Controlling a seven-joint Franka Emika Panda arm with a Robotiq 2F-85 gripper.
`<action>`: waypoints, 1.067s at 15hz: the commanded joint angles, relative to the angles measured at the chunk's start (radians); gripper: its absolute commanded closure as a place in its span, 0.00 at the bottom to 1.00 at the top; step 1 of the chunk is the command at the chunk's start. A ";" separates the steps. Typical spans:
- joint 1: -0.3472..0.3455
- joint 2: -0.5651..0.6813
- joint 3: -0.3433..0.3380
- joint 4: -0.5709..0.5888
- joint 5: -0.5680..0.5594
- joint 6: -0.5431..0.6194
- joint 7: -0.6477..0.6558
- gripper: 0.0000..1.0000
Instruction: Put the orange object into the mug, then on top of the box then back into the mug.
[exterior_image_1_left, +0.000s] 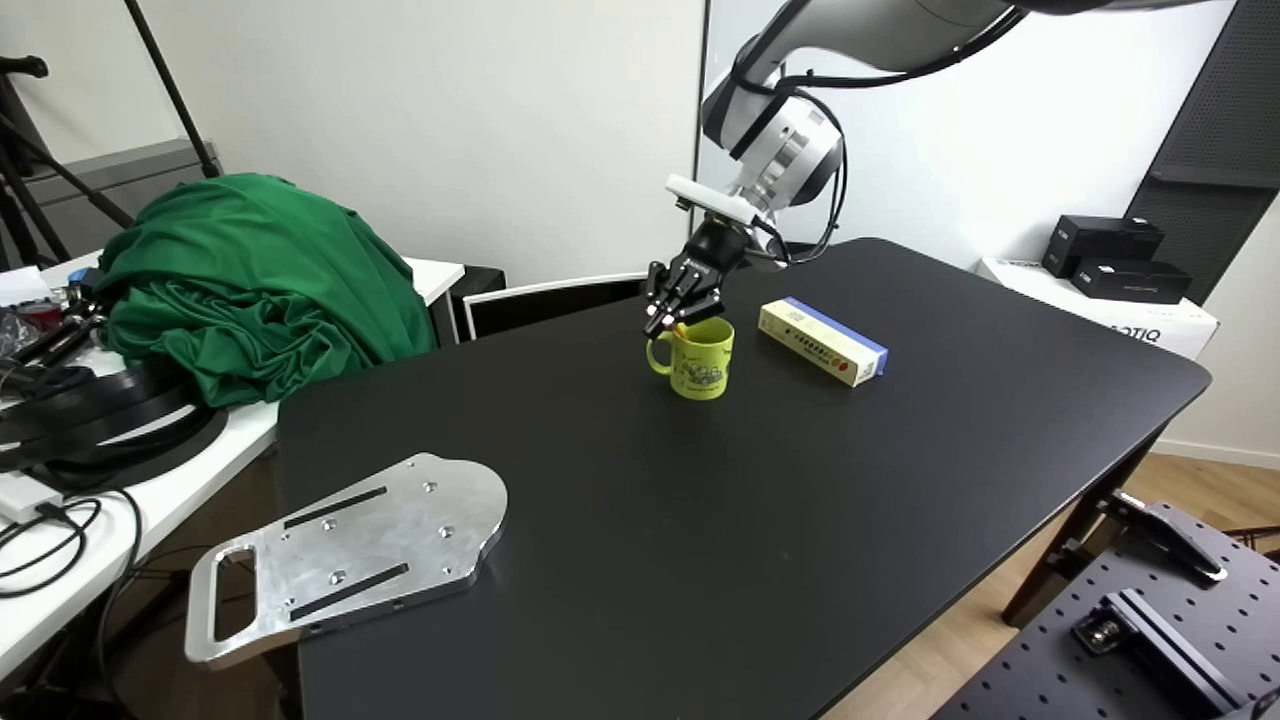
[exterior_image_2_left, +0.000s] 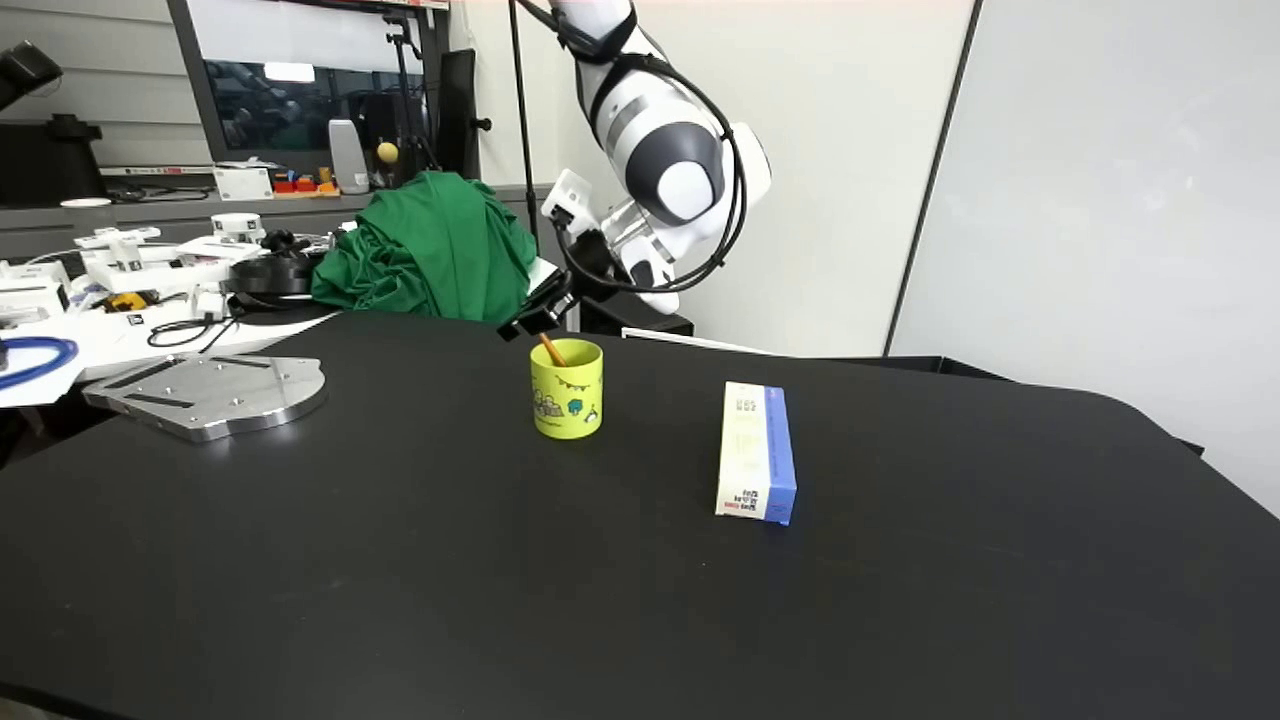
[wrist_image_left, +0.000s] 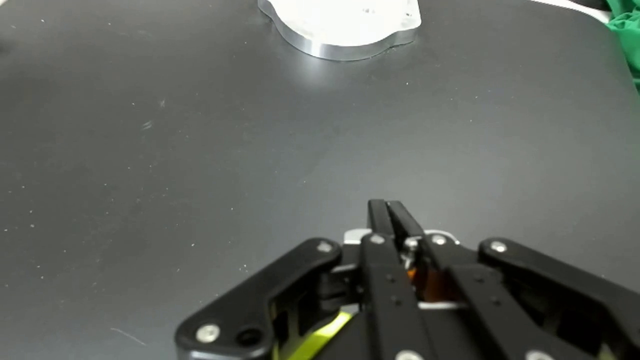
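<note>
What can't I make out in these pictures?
Orange stick, lower end: hidden by the wall of the mug in both exterior views.
Whether the gripper holds it: its fingers block the wrist view.
Metal plate: cut off by the wrist view's top edge.
Small print on the box: too tiny in both exterior views.

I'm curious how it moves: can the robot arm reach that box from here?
Probably yes: the box lies uncovered, but the mug stands roughly between it and the gripper, so the arm would likely pass above.

Orange stick (exterior_image_2_left: 552, 350), lower end hidden
</note>
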 joint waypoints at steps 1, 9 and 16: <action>-0.004 -0.036 -0.006 -0.007 -0.012 -0.015 0.027 0.99; -0.015 -0.049 -0.017 0.008 -0.043 -0.066 0.028 0.37; -0.030 -0.043 -0.031 0.010 -0.048 -0.061 0.026 0.62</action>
